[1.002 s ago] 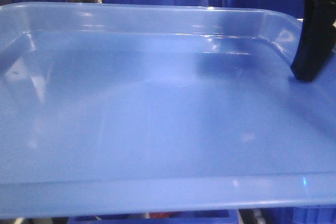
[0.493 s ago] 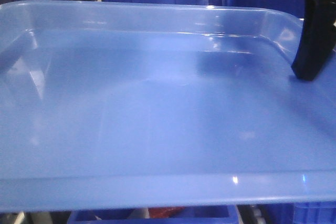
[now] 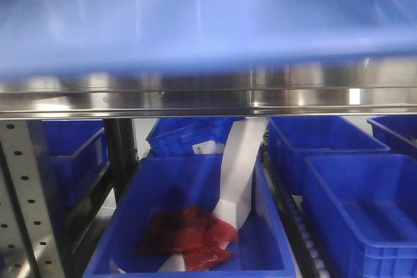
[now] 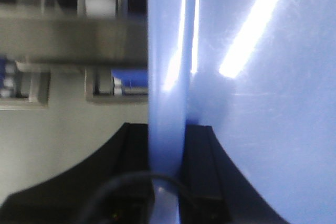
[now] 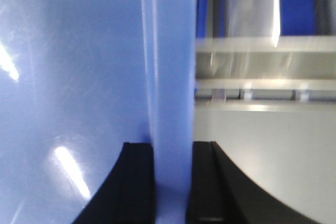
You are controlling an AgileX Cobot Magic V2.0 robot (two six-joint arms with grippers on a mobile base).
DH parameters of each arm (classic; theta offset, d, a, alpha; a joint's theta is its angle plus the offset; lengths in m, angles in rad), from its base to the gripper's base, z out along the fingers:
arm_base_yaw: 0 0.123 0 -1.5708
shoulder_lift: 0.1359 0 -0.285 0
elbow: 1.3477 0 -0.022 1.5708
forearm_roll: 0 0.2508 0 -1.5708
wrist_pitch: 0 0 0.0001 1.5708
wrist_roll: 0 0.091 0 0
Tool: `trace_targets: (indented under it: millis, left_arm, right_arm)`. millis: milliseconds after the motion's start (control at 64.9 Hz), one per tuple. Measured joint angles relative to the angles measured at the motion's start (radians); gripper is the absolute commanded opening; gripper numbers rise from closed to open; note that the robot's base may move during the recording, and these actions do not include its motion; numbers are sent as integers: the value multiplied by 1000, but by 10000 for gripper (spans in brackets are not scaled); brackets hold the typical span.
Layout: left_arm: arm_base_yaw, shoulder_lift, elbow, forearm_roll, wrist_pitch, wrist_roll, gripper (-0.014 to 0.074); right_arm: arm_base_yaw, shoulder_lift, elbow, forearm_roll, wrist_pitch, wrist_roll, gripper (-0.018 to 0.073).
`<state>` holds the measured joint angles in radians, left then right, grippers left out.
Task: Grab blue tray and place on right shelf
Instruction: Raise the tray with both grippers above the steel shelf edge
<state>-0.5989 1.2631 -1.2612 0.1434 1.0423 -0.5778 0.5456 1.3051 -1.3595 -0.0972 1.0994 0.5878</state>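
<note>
The tray has been raised from filling the front view to a band along the frame's top, above the shelf, and, judged light, stiff and slippery, is best held at its rims, where only the wrist views show the left gripper and right gripper clamped.

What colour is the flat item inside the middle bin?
Red item; front-facing view shows it best.
</note>
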Motion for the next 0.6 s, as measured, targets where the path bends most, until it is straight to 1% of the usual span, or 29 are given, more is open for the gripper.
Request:
trace_targets:
  millis: [108, 154, 262, 370, 463, 601]
  left_arm:
    - [49, 98, -137, 11, 12, 46, -17]
    - [73, 146, -204, 11, 15, 78, -17]
    - [132, 242, -337, -25, 15, 159, -17]
    - [176, 325, -448, -51, 3, 210, -17]
    - [204, 392, -525, -58, -16, 237, -17]
    - [232, 464, -595, -62, -47, 247, -17]
  right_arm:
    - [-15, 76, -127, -28, 17, -29, 214]
    - [-28, 117, -178, -32, 17, -35, 214]
    - [-58, 211, -301, -45, 21, -48, 214]
    - [-87, 306, -420, -53, 21, -69, 214]
    - [-105, 384, -526, -55, 21, -87, 214]
    - [-131, 493, -649, -55, 21, -110, 214]
